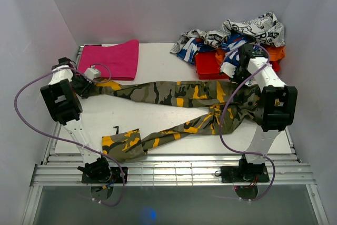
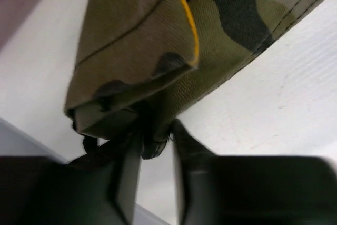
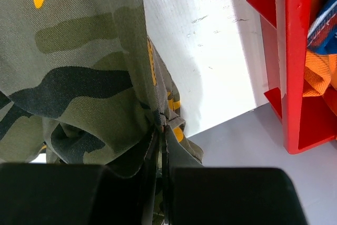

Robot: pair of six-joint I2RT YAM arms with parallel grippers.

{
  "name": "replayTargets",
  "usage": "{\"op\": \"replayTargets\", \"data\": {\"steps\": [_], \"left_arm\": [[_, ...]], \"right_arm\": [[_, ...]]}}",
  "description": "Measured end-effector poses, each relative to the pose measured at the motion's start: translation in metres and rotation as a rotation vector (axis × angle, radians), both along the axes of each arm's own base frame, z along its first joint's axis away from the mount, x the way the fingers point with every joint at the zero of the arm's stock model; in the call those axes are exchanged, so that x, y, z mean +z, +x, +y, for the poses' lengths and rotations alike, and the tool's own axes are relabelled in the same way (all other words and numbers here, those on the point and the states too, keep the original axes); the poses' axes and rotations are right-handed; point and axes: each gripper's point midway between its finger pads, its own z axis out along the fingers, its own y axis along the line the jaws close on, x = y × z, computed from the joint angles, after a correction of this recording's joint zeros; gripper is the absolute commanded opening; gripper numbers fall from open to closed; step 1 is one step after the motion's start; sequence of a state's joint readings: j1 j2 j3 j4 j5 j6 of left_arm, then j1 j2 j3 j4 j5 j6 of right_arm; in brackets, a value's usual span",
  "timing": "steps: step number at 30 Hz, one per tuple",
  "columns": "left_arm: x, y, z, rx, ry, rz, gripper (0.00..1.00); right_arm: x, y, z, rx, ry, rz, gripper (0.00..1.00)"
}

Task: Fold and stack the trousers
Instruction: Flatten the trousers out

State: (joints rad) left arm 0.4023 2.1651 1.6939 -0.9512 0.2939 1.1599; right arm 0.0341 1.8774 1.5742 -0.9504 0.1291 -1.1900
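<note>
Olive-green camouflage cloth with yellow-orange blotches lies stretched across the white surface (image 1: 158,67): the trousers (image 1: 179,96) are unfolded, spread nearly full length from left to right. The waist end sits at the right. One leg runs along the back to the far left. The other leg angles toward the near edge and ends in a loose, slightly crumpled cuff at the front left. The left claw (image 1: 84,85) is still closing on the cuff of the back leg; in the wrist view its fingers stand apart on either side of a bunched bit of hem at the left claw (image 2: 155,151), with the cloth lifted just off the surface. The right claw (image 1: 237,76) is at the waist end, and its wrist view shows the jaws pressed together on a fold of the cloth at the right claw (image 3: 162,146). So the garment is about to be held at both ends of one long side, which looks like the set-up for a first fold, but no crease or doubled layer is visible yet. By this reading the task is at an early stage, with every fold and the stacking left to do. A pink cloth (image 1: 113,59) lies flat at the back left. At the back right, a red tray (image 1: 210,66) holds a heap that includes a newsprint garment (image 1: 253,27) and a blue-and-white garment (image 1: 192,46). Where the stack is meant to go cannot be told from this.
</note>
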Motion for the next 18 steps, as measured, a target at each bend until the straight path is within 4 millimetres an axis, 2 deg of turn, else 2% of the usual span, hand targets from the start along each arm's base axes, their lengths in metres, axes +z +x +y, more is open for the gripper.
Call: {"op": "replayTargets", "data": {"steps": [1, 2, 5, 9, 11, 15, 18], "left_arm": [[0.0, 0.002, 0.003, -0.001, 0.014, -0.007, 0.29], [0.0, 0.003, 0.004, 0.0, 0.024, -0.011, 0.17], [0.001, 0.003, 0.006, 0.001, 0.034, -0.022, 0.0], [0.007, -0.011, 0.005, 0.048, -0.001, 0.008, 0.0], [0.019, -0.02, 0.007, 0.102, -0.032, 0.016, 0.0], [0.071, -0.035, 0.019, 0.258, -0.109, -0.051, 0.0], [0.129, -0.055, 0.02, 0.368, -0.168, -0.149, 0.0]], "right_arm": [[0.001, 0.0, 0.0, 0.0, 0.0, -0.002, 0.08], [0.002, 0.0, 0.0, 0.0, 0.0, -0.005, 0.08], [0.008, -0.001, 0.0, 0.003, 0.0, -0.02, 0.08], [0.016, -0.009, -0.001, 0.001, 0.002, -0.038, 0.08], [0.02, -0.012, -0.005, -0.005, 0.009, -0.049, 0.08], [0.03, -0.022, -0.015, -0.033, 0.057, -0.079, 0.08], [0.041, -0.032, -0.016, -0.034, 0.103, -0.113, 0.08]]}}
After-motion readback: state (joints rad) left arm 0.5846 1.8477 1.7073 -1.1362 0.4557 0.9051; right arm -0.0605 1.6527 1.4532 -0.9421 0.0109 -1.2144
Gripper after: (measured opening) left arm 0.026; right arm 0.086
